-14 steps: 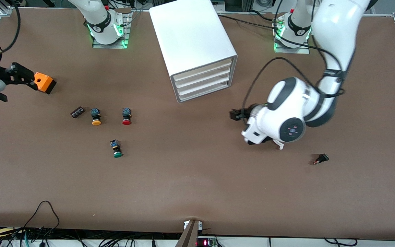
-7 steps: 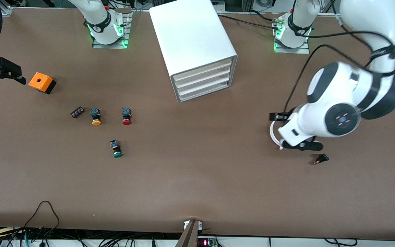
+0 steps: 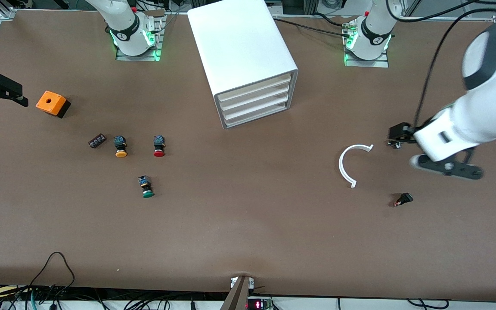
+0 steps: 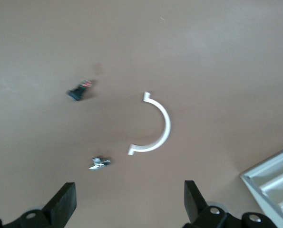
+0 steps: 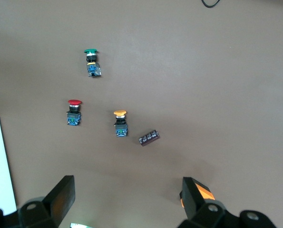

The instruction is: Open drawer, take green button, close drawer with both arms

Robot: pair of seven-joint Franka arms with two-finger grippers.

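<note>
The white cabinet (image 3: 241,47) stands mid-table between the arm bases with all its drawers pushed in. The bottom drawer (image 3: 257,114) is shut. The green-capped button (image 3: 147,189) lies on its side on the table, nearer the front camera than the red and yellow ones; it also shows in the right wrist view (image 5: 91,61). My left gripper (image 3: 398,137) (image 4: 130,190) is open and empty, over the table beside a white half ring. My right gripper (image 3: 0,91) (image 5: 127,187) is open and empty, beside an orange box at the right arm's end.
The white half ring (image 3: 348,163) (image 4: 158,128) and a small black part (image 3: 403,199) (image 4: 79,91) lie toward the left arm's end. The orange box (image 3: 52,103), a yellow button (image 3: 121,147), a red button (image 3: 159,146) and a small dark block (image 3: 97,140) lie toward the right arm's end.
My left arm has swung away from the cabinet's front toward its own end of the table, uncovering the half ring. My right gripper has drawn back from the orange box, which rests on the table.
</note>
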